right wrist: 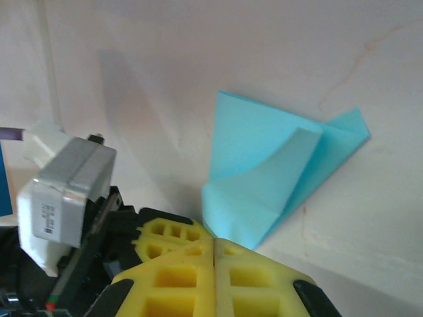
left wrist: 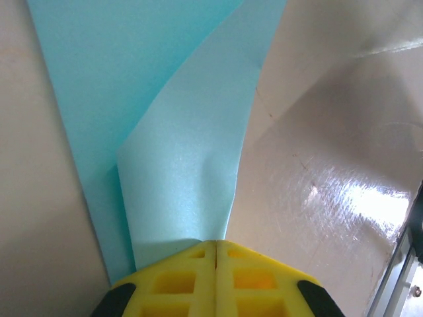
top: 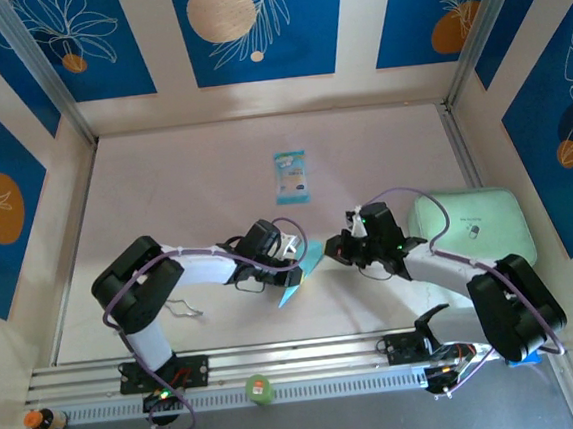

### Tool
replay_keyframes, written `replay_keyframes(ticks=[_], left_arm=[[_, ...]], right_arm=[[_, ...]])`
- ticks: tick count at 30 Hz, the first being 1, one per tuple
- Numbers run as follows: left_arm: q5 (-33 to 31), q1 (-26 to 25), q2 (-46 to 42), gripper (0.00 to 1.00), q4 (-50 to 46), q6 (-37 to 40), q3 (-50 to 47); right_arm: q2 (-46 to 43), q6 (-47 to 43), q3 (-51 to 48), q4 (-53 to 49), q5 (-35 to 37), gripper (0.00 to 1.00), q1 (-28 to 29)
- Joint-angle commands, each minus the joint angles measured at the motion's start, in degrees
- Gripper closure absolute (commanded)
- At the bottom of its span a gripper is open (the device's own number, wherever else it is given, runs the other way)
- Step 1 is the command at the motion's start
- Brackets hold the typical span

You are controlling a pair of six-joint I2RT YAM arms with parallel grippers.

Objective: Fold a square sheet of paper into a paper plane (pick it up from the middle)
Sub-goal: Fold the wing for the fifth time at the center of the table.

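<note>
Folded thin light-blue paper sheet slants lower left to upper right, mid-frame, between both arms.
The left gripper is clenched on its narrow end; the right gripper is clenched empty just to the right of it.

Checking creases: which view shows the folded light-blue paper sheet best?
Right wrist: the folded light-blue paper sheet shows nearly whole, flap raised. Left wrist crops it close; the top view gives a small sliver.

A teal-and-white packet lies apart from a pale green pad at the right; a small bottle sits front-left.
</note>
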Motion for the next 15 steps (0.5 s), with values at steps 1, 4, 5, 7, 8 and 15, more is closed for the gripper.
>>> replay_keyframes(ticks=[1, 4, 5, 7, 8, 15], left_arm=[[-0.8, 0.3, 2.0, 1.0, -6.5, 1.1, -2.5], [-0.3, 0.5, 2.3, 1.0, -5.8, 0.9, -2.5], [-0.1, 0.5, 2.4, 1.0, -5.7, 0.9, -2.5], [0.1, 0.6, 2.6, 1.0, -5.6, 0.8, -2.4], [0.1, 0.6, 2.6, 1.0, -5.4, 0.6, -2.7], [0.6, 1.0, 2.6, 1.0, -4.3, 0.2, -3.1]], right_arm=[[-0.1, -0.5, 0.5, -1.1, -0.3, 0.93, 1.3], [2.2, -1.5, 3.0, -2.5, 0.0, 0.94, 3.0], [3.2, -1.7, 3.7, -2.5, 0.1, 0.94, 3.6], [5.3, -1.4, 4.5, -1.7, 0.1, 0.94, 4.6], [6.5, -1.3, 5.0, -1.1, -0.1, 0.94, 5.1], [13.1, 0.1, 7.6, 1.6, -0.4, 0.96, 8.0]])
